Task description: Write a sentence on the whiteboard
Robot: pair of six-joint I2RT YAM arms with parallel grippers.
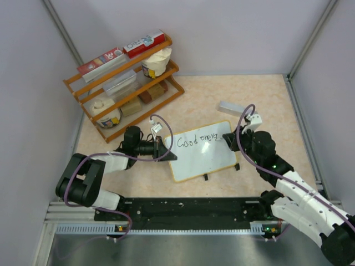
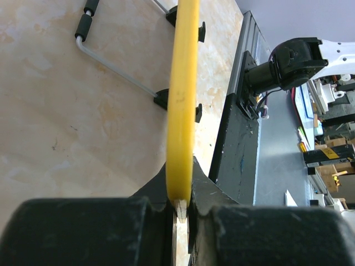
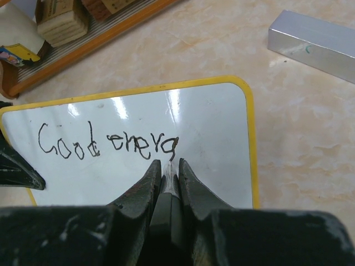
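Observation:
The whiteboard (image 1: 202,155) lies flat mid-table with its yellow frame and two black feet at its near edge. Black lettering (image 1: 197,139) reads "Good energ" in one line; it also shows in the right wrist view (image 3: 105,145). My left gripper (image 1: 164,149) is shut on the board's left edge, seen edge-on as a yellow strip (image 2: 183,100). My right gripper (image 3: 169,169) is shut on a black marker (image 3: 168,208) whose tip touches the board just below the last letter. In the top view the right gripper (image 1: 232,138) sits over the board's right end.
A grey metal block (image 1: 232,107) lies beyond the board's right corner, also in the right wrist view (image 3: 313,44). An orange wire rack (image 1: 125,83) with boxes and tubs stands at the back left. Black rail (image 1: 188,208) runs along the near edge.

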